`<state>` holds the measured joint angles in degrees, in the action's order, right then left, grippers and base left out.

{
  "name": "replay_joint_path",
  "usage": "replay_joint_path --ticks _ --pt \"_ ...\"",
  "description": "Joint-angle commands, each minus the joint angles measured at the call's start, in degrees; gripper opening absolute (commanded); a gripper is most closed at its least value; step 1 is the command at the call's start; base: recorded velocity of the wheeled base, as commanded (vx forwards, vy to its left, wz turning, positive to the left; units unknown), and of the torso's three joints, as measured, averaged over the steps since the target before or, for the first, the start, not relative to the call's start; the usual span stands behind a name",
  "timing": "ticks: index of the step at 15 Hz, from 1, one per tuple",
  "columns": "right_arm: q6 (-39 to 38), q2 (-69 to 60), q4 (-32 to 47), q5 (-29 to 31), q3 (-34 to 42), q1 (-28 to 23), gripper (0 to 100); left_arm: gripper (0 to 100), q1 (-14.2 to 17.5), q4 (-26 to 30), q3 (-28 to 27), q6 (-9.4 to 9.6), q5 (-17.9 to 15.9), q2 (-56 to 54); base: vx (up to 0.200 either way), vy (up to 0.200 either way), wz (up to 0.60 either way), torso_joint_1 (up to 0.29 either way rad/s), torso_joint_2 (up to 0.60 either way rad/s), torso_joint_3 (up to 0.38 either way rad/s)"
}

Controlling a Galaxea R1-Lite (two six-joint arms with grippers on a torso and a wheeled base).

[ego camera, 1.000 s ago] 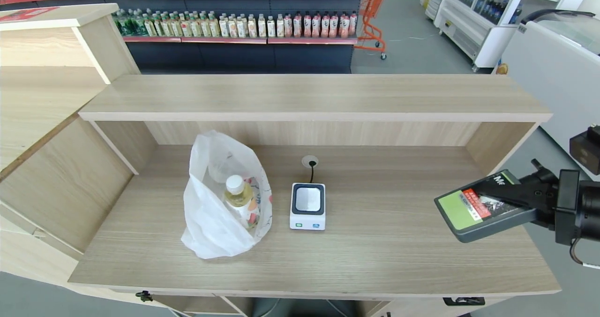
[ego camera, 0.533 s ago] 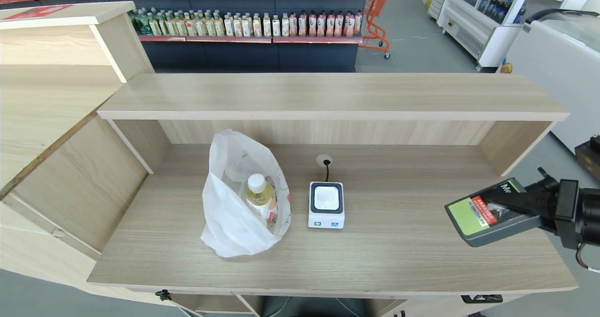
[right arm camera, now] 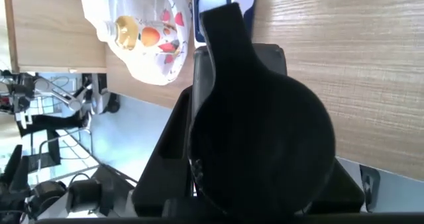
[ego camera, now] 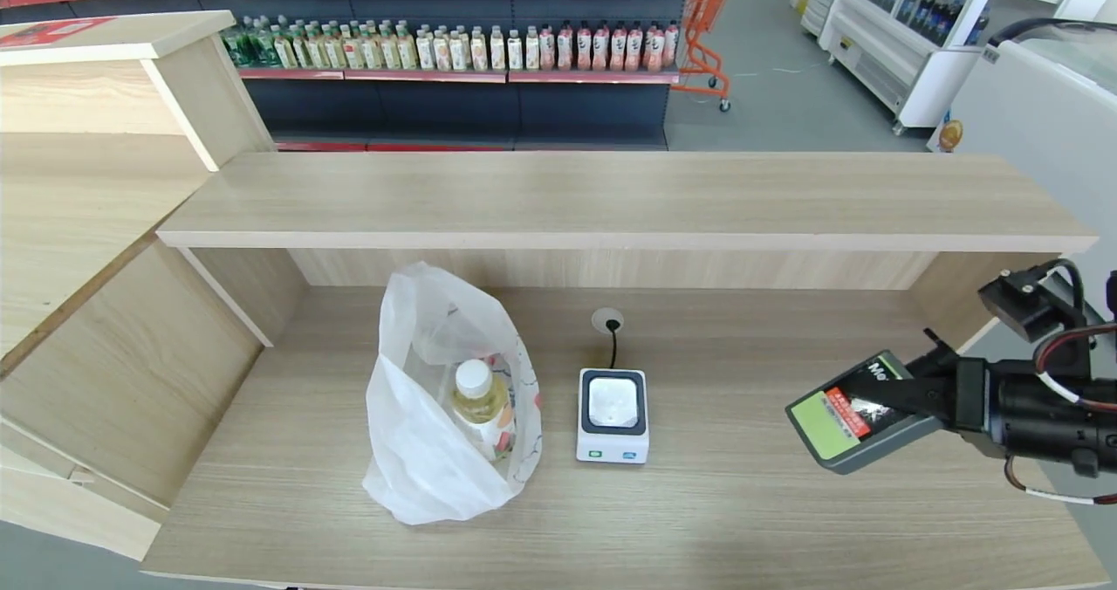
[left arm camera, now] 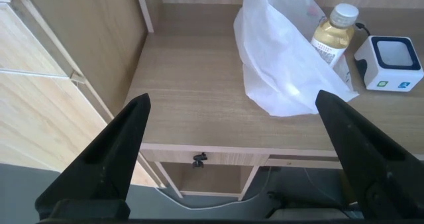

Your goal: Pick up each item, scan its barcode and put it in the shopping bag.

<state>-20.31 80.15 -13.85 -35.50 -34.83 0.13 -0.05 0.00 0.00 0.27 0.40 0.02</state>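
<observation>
Right gripper [ego camera: 881, 391] clamps flat dark box [ego camera: 825, 424] (label up); best carried over scanner [ego camera: 613, 415], barcode face down; left gripper [left arm camera: 233, 98] spread, empty.

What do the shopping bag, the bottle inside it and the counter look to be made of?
Shopping bag: thin plastic film, translucent white, crumpled and glossy.
Bottle: likely clear plastic, since yellowish liquid shows through; white cap.
Counter: wood-grain board, matte, probably laminate rather than solid wood.
</observation>
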Motion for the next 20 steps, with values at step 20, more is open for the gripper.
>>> replay_joint_path --ticks 20 --pt "6.95 30.06 -16.91 4.83 -12.19 15.77 0 100 -0.04 0.0 0.0 0.0 0.04 -0.02 0.0 0.0 0.0 0.0 0.0 0.0"
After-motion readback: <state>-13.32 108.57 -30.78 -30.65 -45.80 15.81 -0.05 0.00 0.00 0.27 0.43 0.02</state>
